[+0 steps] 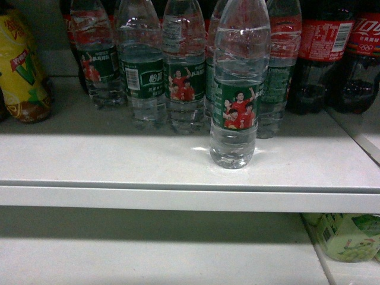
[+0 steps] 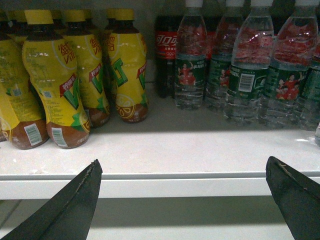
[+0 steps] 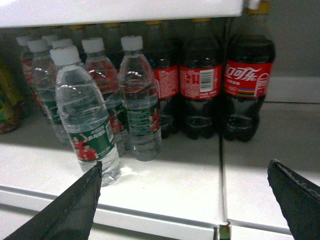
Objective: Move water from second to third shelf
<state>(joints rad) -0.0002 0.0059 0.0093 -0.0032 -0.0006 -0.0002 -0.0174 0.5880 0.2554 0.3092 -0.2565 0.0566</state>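
One water bottle (image 1: 234,101), clear with a dark green label, stands upright apart from the others, near the front edge of a white shelf (image 1: 119,166). The same water bottle (image 3: 87,120) is at the left of the right wrist view, just beyond the left finger (image 3: 75,205). My right gripper (image 3: 182,167) is open and empty, in front of the shelf edge. More water bottles (image 2: 250,65) stand in rows at the right of the left wrist view. There my left gripper (image 2: 182,167) is open and empty before the shelf edge. Neither gripper shows in the head view.
Yellow-labelled drink bottles (image 2: 55,80) fill the shelf's left side. Dark cola bottles (image 3: 247,80) stand to the right of the water, across a seam (image 3: 222,165) in the shelf. A lower shelf (image 1: 148,261) holds a pale green container standing at its right.
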